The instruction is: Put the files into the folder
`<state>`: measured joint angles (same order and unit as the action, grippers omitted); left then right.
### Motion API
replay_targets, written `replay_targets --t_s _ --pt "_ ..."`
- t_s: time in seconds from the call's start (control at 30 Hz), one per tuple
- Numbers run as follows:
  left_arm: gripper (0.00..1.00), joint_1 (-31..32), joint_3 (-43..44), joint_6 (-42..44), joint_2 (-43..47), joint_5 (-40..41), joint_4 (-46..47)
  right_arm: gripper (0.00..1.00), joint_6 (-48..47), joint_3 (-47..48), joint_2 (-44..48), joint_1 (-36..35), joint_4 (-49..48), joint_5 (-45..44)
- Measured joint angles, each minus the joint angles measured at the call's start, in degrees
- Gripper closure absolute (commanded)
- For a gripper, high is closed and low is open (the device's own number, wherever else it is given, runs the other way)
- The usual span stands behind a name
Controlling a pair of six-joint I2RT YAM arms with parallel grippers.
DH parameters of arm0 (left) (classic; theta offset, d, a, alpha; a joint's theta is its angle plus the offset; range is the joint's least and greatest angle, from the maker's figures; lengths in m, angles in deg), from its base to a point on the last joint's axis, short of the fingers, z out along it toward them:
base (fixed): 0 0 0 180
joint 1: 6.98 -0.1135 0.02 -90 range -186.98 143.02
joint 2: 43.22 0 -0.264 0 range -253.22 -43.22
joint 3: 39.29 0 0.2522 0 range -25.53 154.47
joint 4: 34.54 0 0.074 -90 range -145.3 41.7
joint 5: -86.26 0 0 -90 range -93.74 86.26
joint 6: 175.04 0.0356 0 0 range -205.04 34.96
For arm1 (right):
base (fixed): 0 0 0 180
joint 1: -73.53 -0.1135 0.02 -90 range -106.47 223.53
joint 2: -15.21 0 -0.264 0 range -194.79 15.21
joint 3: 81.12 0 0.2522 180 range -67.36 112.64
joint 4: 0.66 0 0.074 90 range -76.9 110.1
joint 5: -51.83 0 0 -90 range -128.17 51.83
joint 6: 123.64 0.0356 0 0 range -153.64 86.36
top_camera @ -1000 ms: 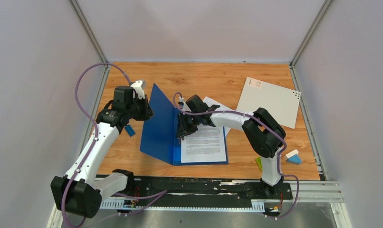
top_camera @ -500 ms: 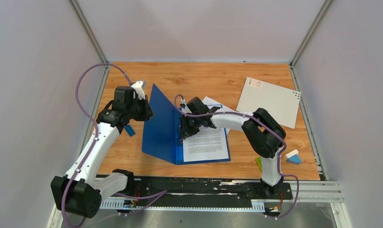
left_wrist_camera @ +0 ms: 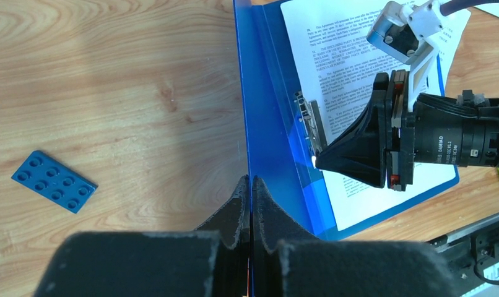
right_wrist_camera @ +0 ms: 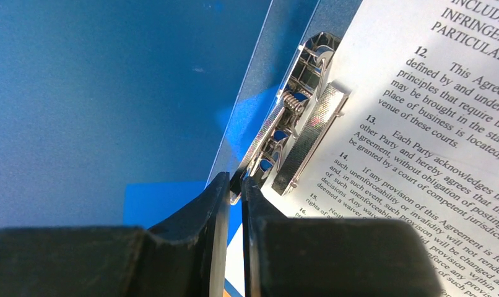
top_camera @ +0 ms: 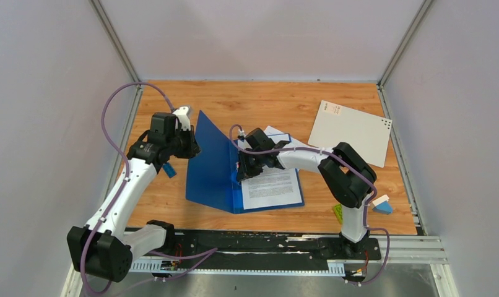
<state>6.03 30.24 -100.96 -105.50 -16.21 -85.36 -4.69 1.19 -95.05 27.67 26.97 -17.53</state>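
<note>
The blue folder [top_camera: 210, 170] lies open in mid-table. My left gripper [top_camera: 194, 147] is shut on the edge of its raised front cover [left_wrist_camera: 241, 93], holding it upright; the fingertips [left_wrist_camera: 251, 182] pinch the cover edge-on. The files [top_camera: 272, 185], white sheets of black text, lie on the folder's base, one sheet's corner sticking out at the far end [top_camera: 278, 133]. My right gripper [top_camera: 242, 170] is shut on the lever of the metal clip [right_wrist_camera: 284, 124] at the spine, beside the printed sheet [right_wrist_camera: 420, 124]. It also shows in the left wrist view [left_wrist_camera: 318, 162].
A stiff pale grey cover [top_camera: 352, 132] lies at the back right. A small blue studded plate [top_camera: 168, 169] lies by the left arm, also in the left wrist view [left_wrist_camera: 54, 181]. A blue-and-white block [top_camera: 381, 204] and a yellow-green piece [top_camera: 337, 212] lie at the front right.
The folder's base with the sheets has slid and turned slightly to the right, and my right gripper moved with it at the clip. The left gripper keeps the cover upright.
</note>
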Motion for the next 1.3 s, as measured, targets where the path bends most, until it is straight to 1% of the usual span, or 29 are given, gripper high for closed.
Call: replay_targets --t_s 0.5,1.1,1.3 --pt "1.0 0.0 0.0 0.7 -0.39 0.96 -0.42 1.0 -0.11 -4.35 1.75 -0.72 -4.76 -2.99" --pt "1.0 0.0 0.0 0.63 -0.39 1.07 -0.42 1.0 -0.11 -8.37 2.95 -1.38 -9.99 -4.81" --pt "1.0 0.0 -0.87 0.35 0.02 1.33 0.11 1.0 0.17 -10.51 3.87 -3.32 -12.72 -8.83"
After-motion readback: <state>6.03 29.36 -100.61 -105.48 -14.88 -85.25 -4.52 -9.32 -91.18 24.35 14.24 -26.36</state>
